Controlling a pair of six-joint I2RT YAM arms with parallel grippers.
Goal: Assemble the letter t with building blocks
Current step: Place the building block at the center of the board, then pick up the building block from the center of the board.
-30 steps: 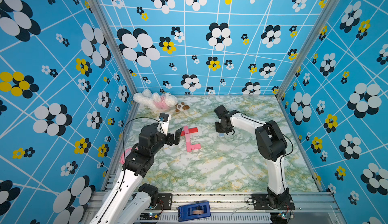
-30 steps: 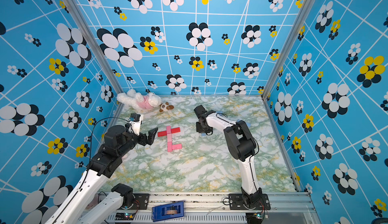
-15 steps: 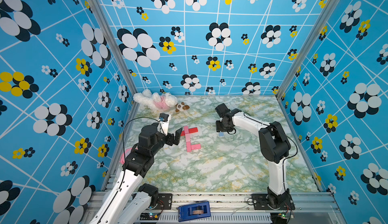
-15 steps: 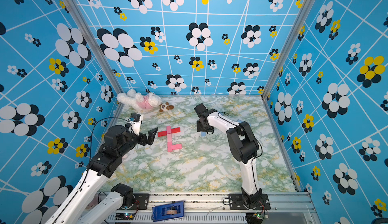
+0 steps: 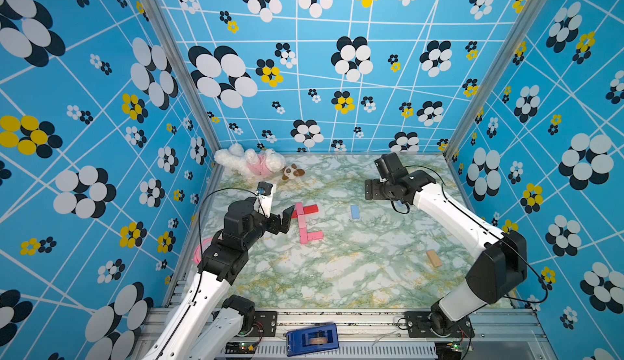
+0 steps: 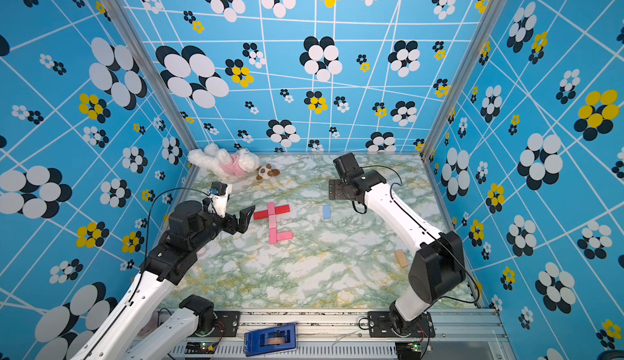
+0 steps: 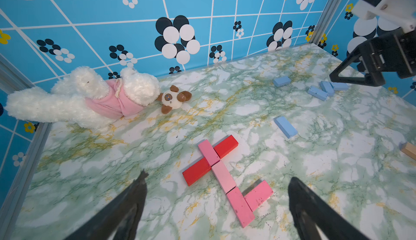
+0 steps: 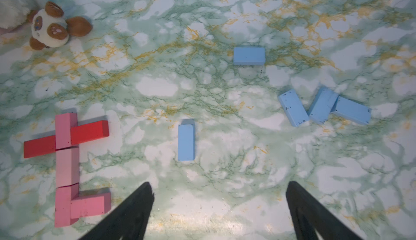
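Centre-frame in a top view: spotting blue block (image 5: 355, 212) lying vertical, lower left of right pincer (image 8: 218, 183). Holding it and left pincer (image 7: 218, 176) apart, empty.

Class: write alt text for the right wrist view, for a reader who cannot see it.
A letter t of pink blocks and red blocks lies on a marbled table, with five light blue blocks loose beside it, three touching. The right hand hangs open and empty above; a small brown-and-white plush toy lies near the t's top.

Pink-red blocks (image 5: 306, 221) lie beside the left pincer (image 5: 285, 219).
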